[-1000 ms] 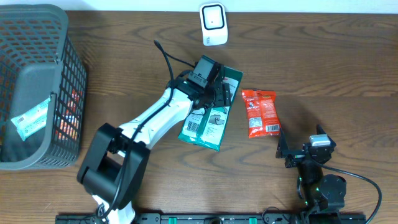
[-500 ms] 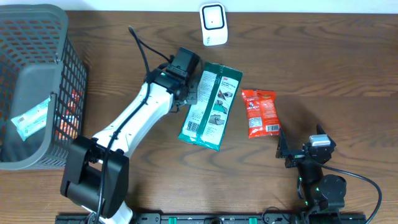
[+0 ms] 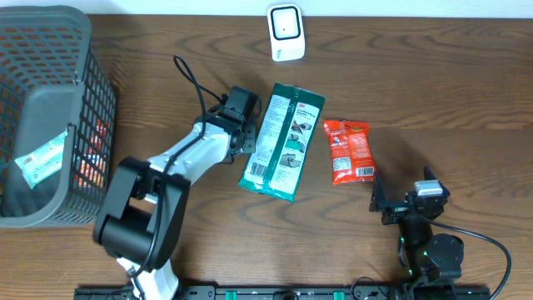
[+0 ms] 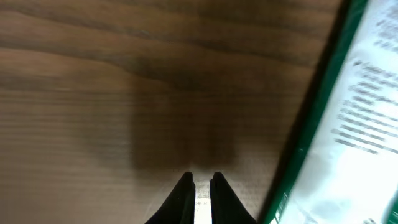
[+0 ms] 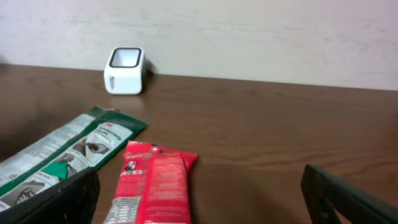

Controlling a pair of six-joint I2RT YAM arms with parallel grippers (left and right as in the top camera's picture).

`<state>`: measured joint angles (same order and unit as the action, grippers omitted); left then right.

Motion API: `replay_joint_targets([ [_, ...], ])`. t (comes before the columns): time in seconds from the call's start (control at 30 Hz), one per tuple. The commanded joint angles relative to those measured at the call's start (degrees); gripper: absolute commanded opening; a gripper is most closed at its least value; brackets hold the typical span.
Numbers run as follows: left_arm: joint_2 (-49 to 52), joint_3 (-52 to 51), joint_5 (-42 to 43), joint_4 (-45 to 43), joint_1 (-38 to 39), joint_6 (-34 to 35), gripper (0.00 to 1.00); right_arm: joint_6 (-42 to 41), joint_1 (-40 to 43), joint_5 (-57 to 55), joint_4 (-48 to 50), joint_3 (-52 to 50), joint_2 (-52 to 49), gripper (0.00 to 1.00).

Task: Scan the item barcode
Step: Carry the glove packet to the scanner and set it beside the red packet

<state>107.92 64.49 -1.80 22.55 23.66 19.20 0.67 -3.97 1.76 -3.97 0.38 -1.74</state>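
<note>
Here, left gripper closed, empty, beside flat glossy packet — right gripper spread wide.

A: What is lying around the green packet?
B: The left hand is sitting just beside its left edge, the red packet is lying just right, and the white scanner is standing beyond its top.

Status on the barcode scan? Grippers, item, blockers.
Left gripper jaws shut, empty, beside green package. Right gripper open, idle. Package flat on table, short of scanner. Red snack pack alongside, nothing blocking.
</note>
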Motion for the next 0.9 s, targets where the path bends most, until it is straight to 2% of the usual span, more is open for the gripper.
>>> replay_joint_targets([
  [0.0,2.8,-0.5,2.0,-2.0,-0.1,-1.6,0.12,0.7,0.5,0.2,-0.2,-0.1,0.3,0.99],
  [0.17,4.9,-0.5,8.7,-5.0,-0.1,-1.6,0.12,0.7,0.5,0.2,-0.2,-0.1,0.3,0.99],
  [0.4,5.6,-0.5,17.9,-4.9,0.7,-1.6,0.13,0.7,0.6,0.2,-0.2,-0.1,0.3,0.99],
  [0.5,5.6,-0.5,18.1,-5.0,2.3,-1.1,0.17,0.7,0.6,0.2,-0.2,-0.1,0.3,0.99],
  [0.87,5.6,-0.5,18.1,-7.5,8.4,-1.2,0.17,0.7,0.5,0.2,-0.2,-0.1,0.3,0.99],
])
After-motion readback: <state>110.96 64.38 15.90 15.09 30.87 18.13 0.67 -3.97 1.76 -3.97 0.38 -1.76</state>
